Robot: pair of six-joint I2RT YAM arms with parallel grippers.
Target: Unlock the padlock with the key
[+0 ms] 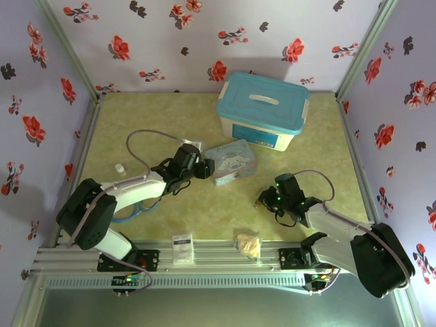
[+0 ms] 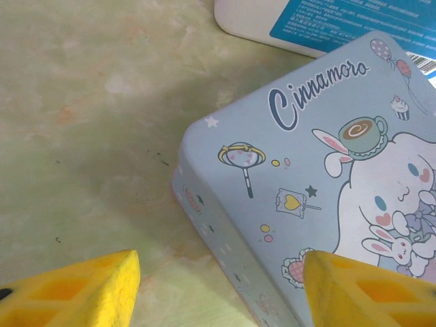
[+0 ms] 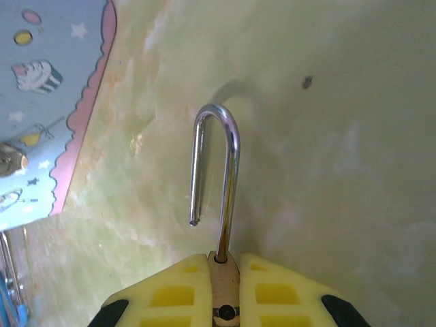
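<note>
My right gripper (image 3: 225, 272) is shut on the brass body of the padlock (image 3: 225, 283), low over the green tabletop. The padlock's silver shackle (image 3: 230, 157) sticks out ahead of the fingers, its short leg hanging free of the body. From above, this gripper (image 1: 263, 198) sits right of the blue cartoon tin (image 1: 231, 162). My left gripper (image 1: 203, 169) is open at the tin's left end. Its yellow fingers (image 2: 82, 293) stand wide apart, with the tin's near corner (image 2: 204, 204) between them. The key is out of view.
A white box with a teal lid (image 1: 262, 109) stands behind the tin. A small white bottle (image 1: 119, 167) lies at the left. A card packet (image 1: 182, 248) and a crumpled tan wrapper (image 1: 249, 245) lie on the front rail. Flowered walls close in three sides.
</note>
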